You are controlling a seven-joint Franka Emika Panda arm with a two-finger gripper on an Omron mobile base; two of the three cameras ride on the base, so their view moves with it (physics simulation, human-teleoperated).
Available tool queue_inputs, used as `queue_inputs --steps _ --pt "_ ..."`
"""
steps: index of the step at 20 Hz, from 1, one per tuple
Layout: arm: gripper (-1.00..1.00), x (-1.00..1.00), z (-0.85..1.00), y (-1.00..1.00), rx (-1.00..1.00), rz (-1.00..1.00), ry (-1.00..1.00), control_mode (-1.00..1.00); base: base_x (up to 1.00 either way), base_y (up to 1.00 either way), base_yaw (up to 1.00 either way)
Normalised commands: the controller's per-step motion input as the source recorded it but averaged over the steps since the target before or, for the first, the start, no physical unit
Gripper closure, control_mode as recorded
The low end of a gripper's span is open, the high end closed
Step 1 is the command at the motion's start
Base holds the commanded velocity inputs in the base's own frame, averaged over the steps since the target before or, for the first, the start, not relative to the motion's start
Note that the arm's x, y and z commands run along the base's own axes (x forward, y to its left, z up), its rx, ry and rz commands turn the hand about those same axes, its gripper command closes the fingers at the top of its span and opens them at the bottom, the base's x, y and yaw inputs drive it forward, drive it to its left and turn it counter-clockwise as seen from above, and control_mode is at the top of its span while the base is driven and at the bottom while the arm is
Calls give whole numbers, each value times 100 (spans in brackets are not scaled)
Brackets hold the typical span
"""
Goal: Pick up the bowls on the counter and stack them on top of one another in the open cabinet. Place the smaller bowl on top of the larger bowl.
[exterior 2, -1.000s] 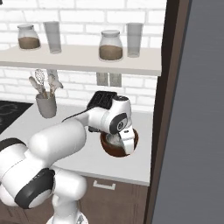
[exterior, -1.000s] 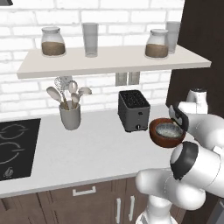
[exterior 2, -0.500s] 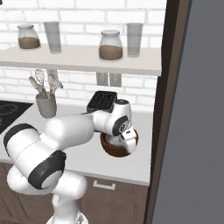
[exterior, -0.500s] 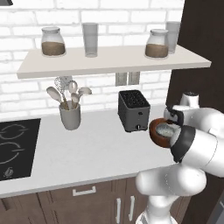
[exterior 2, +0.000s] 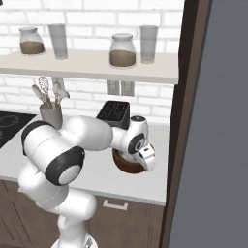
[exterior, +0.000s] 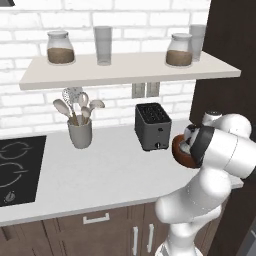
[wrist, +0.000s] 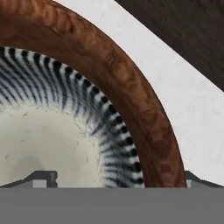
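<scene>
The larger bowl (exterior: pixel 179 151), glossy reddish-brown, sits on the off-white counter (exterior: pixel 115 172) right of the toaster, half covered by my wrist. In the right base view my gripper (exterior 2: pixel 144 157) is down on the bowl (exterior 2: pixel 125 164) at its right edge. The hand view looks closely at the bowl's rim (wrist: pixel 131 94) and the pale, striped smaller bowl inside it. My gripper (wrist: pixel 117 179) is open and straddles the rim: one fingertip (wrist: pixel 42 178) is over the inside, the other fingertip (wrist: pixel 192 178) over the counter outside. The open cabinet shelf (exterior: pixel 125 70) hangs above. The smaller bowl is inside the larger one.
A dark toaster (exterior: pixel 152 126) stands just left of the bowl. A grey utensil cup (exterior: pixel 80 133) is further left, beside the black cooktop (exterior: pixel 15 170). Two jars (exterior: pixel 60 48) and two glasses (exterior: pixel 103 45) stand on the shelf. A tall dark panel (exterior 2: pixel 186 121) closes the right side.
My hand has come down from above and to the right of the bowl onto its rim, and the forearm now covers most of it. The bowl has stayed in place.
</scene>
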Motion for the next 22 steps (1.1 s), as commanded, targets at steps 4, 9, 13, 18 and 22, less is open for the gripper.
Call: queue_inputs --steps 4,9,13,18,22 --pt "100 4 -6 0 0 3 0 -100 0 0 0" --pt "100 0 0 0 0 0 0 -100 0 0 0" --pt "100 -14 22 12 0 0 -6 -100 0 0 0" --pt "100 -81 87 71 0 0 -21 -100 0 0 0" --pt "100 -99 100 95 -3 5 -25 -100 0 0 0"
